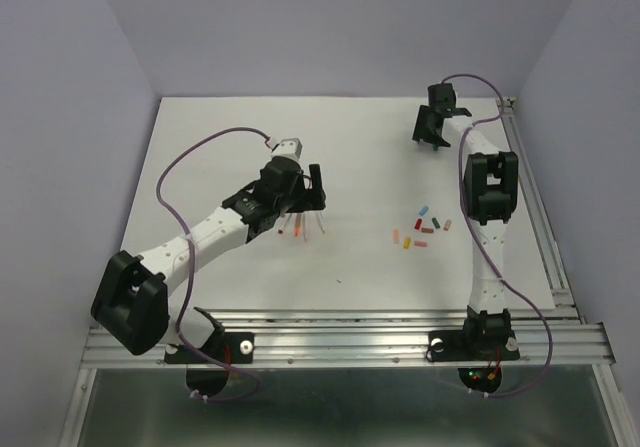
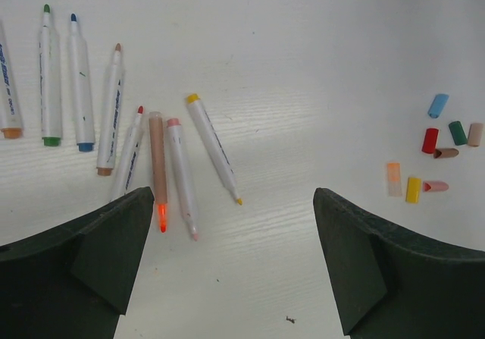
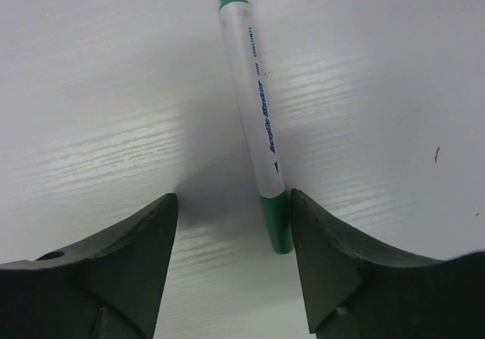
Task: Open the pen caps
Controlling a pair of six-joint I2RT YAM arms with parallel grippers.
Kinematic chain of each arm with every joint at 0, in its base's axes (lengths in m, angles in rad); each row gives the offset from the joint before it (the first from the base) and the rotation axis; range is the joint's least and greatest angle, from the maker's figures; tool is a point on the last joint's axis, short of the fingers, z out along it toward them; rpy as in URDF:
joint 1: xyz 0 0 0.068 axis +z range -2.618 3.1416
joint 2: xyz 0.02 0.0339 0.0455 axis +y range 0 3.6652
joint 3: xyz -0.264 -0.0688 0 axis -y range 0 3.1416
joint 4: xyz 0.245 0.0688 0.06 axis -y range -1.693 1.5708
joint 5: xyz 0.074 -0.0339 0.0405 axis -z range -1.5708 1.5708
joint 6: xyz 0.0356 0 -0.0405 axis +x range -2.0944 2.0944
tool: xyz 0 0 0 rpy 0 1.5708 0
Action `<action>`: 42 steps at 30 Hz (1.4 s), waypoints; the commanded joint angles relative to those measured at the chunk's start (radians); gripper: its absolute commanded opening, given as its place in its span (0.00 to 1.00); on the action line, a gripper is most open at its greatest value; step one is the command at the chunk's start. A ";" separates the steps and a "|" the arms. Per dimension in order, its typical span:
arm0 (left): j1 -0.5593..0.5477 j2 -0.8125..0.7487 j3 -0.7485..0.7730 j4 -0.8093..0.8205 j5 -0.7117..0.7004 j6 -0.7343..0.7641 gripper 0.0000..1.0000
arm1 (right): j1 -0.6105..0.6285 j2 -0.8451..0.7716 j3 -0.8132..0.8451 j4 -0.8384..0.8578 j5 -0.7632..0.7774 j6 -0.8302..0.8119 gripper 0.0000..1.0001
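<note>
From above, loose pen caps [image 1: 424,225] lie well right of the left gripper [image 1: 308,197], with the pens [image 1: 300,229] just beside it. Its wrist view shows the jaws wide apart above uncapped pens. The right gripper [image 3: 233,202] stands open around a green pen [image 3: 254,104], whose green cap [image 3: 278,221] lies just beside one finger.

Top, left (closer) share pen caps [image 1: 423,209].

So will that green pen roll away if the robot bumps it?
Probably, sideways: the green pen looks round and smooth, lying flat on the table. It seems a stiff plastic barrel, so it shouldn't bend. It's slim against the right end effector, so likely light and easy to nudge.
</note>
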 commanded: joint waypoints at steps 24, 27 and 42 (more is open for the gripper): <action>-0.002 -0.109 0.050 -0.010 -0.040 -0.062 0.99 | 0.037 -0.264 -0.486 0.147 -0.270 0.046 0.06; -0.002 -0.095 0.065 0.003 -0.017 -0.099 0.99 | 0.091 -0.450 -0.711 0.266 -0.394 0.020 0.06; -0.016 -0.011 0.037 0.218 0.226 -0.248 0.99 | 0.554 -1.097 -1.321 0.761 -0.630 0.170 0.05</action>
